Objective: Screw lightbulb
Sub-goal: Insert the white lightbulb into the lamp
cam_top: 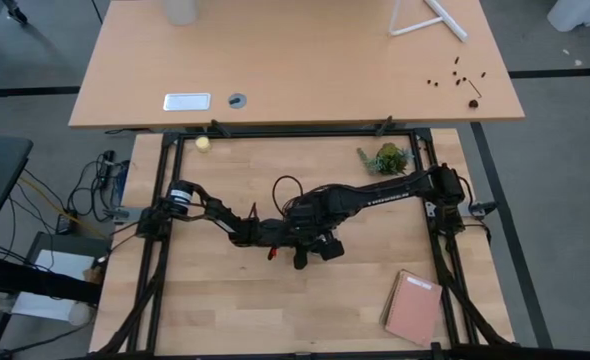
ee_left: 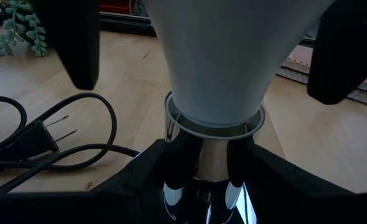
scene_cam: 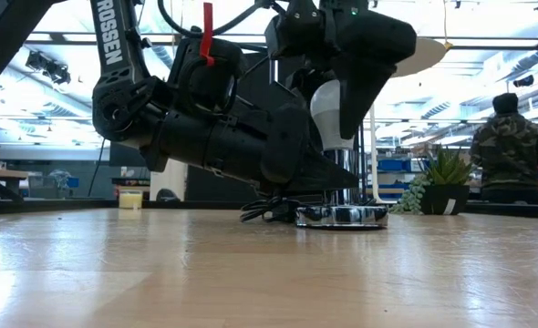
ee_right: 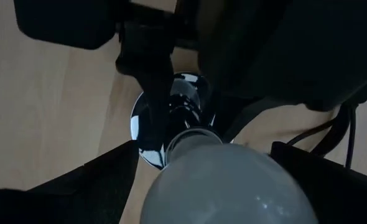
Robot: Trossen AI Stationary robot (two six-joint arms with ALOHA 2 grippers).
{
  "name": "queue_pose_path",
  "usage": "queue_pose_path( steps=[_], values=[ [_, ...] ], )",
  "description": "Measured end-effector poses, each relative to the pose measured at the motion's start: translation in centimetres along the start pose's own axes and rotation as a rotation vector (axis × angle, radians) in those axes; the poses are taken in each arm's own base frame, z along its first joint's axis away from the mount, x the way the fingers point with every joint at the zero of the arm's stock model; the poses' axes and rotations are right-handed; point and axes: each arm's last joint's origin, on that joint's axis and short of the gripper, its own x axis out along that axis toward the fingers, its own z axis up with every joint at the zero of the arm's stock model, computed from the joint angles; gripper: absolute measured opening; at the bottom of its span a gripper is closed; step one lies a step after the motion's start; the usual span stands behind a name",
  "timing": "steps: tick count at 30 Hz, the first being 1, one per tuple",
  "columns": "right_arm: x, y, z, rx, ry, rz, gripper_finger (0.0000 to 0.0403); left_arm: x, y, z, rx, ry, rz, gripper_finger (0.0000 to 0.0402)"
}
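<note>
- Wooden table (scene_cam: 160,273): lightbulb (scene_cam: 333,114) stands upright in socket (scene_cam: 342,216).
- Left gripper (ee_left: 202,180) clamps the socket neck; right gripper (scene_cam: 346,87) straddles the bulb, fingers spread.
- Judgement: screwing underway; next, close and twist.

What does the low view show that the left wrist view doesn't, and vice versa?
Only the low view: the round silver socket disc flat on the wooden table, the right gripper coming down over the bulb, a person in a camouflage jacket in the room behind.

Only the left wrist view: the black cord's two-prong plug lying beside the socket, the left gripper around the chrome socket stem.

Both: the small white pear-shaped lightbulb standing upright in the socket, and a green potted plant.
</note>
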Motion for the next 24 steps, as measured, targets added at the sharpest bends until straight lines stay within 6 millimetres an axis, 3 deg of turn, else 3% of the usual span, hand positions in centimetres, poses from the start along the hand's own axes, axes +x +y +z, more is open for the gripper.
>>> queue_pose_path(
  steps=[5, 16, 21, 24],
  values=[
    [0.02, -0.62, -0.1, 0.021, -0.001, -0.003, 0.0356, 0.01, 0.01, 0.01, -0.002, 0.0, 0.0, 0.0191],
    [0.03, -0.79, -0.15, 0.087, 0.0, 0.0, 0.0258, 0.02, 0.02, -0.01, -0.002, 0.003, 0.003, 0.0191],
    [0.03, -0.77, -0.19, 0.175, 0.004, 0.005, 0.0256, 0.02, 0.02, -0.02, -0.002, 0.004, 0.002, 0.0191],
    [0.05, -0.73, -0.27, 0.254, 0.012, 0.012, 0.0274, 0.03, 0.01, -0.01, -0.002, 0.004, 0.001, 0.0191]
  ],
)
